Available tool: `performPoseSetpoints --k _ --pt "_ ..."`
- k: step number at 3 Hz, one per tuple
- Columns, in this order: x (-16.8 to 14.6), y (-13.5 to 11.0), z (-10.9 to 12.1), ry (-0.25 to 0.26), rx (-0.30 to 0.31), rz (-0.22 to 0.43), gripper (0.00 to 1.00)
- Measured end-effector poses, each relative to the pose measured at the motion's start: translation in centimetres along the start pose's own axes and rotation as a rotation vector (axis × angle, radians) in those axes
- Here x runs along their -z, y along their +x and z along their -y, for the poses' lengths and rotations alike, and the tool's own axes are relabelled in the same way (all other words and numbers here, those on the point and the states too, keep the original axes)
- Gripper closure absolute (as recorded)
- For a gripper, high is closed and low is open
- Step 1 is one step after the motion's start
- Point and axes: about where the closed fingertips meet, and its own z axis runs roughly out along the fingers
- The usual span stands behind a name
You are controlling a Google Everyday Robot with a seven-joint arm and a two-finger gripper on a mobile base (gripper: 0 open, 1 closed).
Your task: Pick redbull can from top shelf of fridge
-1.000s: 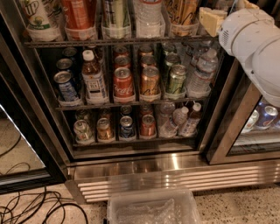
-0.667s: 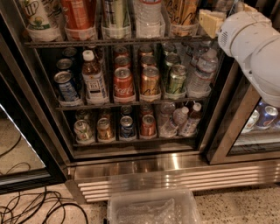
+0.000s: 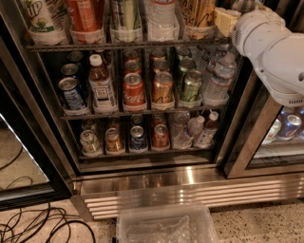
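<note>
The fridge [image 3: 142, 182] stands open, with a ribbed steel base. Its top shelf [image 3: 118, 45] is a dark wire rack with clear cup holders. The redbull can [image 3: 126, 14], slim and silver, stands in the middle of that row, between a red-orange can [image 3: 85, 14] and a water bottle [image 3: 161, 16]. A gold-orange tall can [image 3: 197, 12] stands further right. My gripper [image 3: 224, 20] is at the top right, at top-shelf height beside the gold-orange can and well right of the redbull can. The white arm [image 3: 275, 52] hides most of it.
The lower racks hold a Coca-Cola can [image 3: 134, 90], other short cans and bottles [image 3: 102, 83]. A glass door [image 3: 280, 133] stands at the right and a door frame [image 3: 28, 142] at the left. A clear plastic bin [image 3: 164, 225] and black cables [image 3: 38, 225] lie on the floor.
The white arm has edged slightly left toward the top shelf. The cans and bottles have not moved.
</note>
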Motion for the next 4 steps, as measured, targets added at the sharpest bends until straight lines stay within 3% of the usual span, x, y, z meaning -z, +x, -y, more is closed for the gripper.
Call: performPoseSetpoints --k 1,4 --pt "-0.47 -0.16 0.20 0.006 -0.002 0.008 0.35" --pt "-0.46 -0.41 0.17 0.006 -0.002 0.012 0.98"
